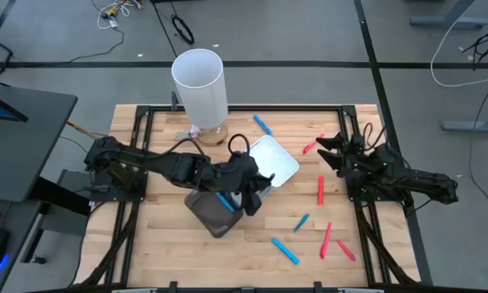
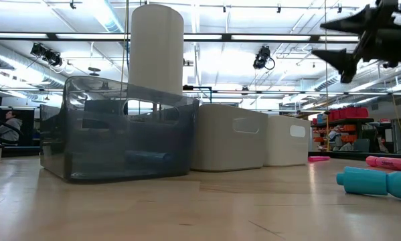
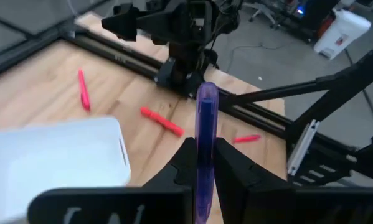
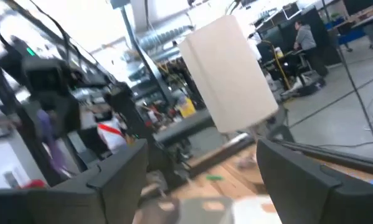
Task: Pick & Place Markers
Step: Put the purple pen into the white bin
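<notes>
1. Left gripper [image 3: 205,171] is clamped on a purple marker [image 3: 206,118]. The marker stands upright between the fingers, sticking out past the tips. In the high view the gripper [image 1: 245,189] sits over the grey middle tray [image 1: 207,213], beside the white tray [image 1: 278,159].
2. My read: it's held over the grey middle tray for a drop, and upright should mean a clean fall.
3. A blue marker [image 1: 226,201] already lies in the dark tray.
4. Right gripper [image 1: 329,150] is spread wide with nothing in it, raised near the table's right side. Likely moving in for a grab.
5. Loose red markers [image 1: 321,190] and blue markers [image 1: 285,251] lie scattered on the table [image 1: 162,244], right of the trays. Plenty left to do.
</notes>
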### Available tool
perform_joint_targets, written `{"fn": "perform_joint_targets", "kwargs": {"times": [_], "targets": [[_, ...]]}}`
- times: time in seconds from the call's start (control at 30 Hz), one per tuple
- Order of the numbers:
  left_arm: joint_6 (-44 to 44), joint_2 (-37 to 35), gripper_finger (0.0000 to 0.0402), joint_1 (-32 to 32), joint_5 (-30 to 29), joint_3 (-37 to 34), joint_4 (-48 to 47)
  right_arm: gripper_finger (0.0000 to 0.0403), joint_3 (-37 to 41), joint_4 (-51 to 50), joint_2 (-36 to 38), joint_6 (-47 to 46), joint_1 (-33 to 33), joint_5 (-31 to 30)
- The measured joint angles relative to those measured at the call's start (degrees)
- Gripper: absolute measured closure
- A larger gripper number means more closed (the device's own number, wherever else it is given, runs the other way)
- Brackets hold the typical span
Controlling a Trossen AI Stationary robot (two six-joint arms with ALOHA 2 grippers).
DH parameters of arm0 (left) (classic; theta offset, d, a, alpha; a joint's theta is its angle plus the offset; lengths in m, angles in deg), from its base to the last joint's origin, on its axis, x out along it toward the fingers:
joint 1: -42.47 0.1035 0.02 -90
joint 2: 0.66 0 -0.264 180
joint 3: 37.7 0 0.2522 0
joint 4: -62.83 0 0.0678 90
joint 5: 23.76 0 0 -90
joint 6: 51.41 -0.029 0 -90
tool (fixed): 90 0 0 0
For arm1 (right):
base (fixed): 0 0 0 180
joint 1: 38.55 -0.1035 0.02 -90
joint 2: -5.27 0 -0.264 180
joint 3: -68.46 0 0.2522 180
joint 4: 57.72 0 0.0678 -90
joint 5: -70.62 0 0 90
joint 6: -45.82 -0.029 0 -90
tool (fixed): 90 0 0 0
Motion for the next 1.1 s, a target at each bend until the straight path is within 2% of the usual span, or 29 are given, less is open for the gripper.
{"fn": "perform_joint_targets", "kwargs": {"times": [0.1, 0.2, 0.4, 0.5, 0.7, 0.87, 1.1], "targets": [[-3.8, -0.2, 0.0367, 0.5, 0.0, 0.0, 0.4, 0.0101, -5.0, -2.9, -2.1, -0.1, 0.0, 0.0], [-7.5, -1.4, 0.0368, 1.1, 0.0, 0.0, 0.4, 0.0101, -12.1, -5.8, -7.3, 3.8, 0.0, 0.0], [-14.0, -5.6, 0.0368, 3.0, 0.1, 0.0, 0.9, 0.0101, -28.7, -13.2, -24.3, 6.4, 0.0, 4.5], [-16.0, -7.2, 0.0368, 4.9, 3.4, 0.0, 1.1, 0.0101, -37.2, -16.8, -33.0, 7.3, -0.3, 7.5], [-18.4, -9.9, 0.0368, 7.3, 6.4, 0.0, 1.6, 0.0101, -52.7, -16.1, -46.4, 9.0, -5.3, 14.0], [-20.2, -12.1, 0.0368, 8.3, 7.0, 0.0, 2.0, 0.0101, -62.5, -15.7, -54.3, 14.9, -11.1, 12.0], [-22.4, -13.2, 0.0368, 8.3, 9.7, 0.0, 6.2, 0.0101, -72.1, -16.0, -64.8, 20.1, -16.1, 9.3]]}}
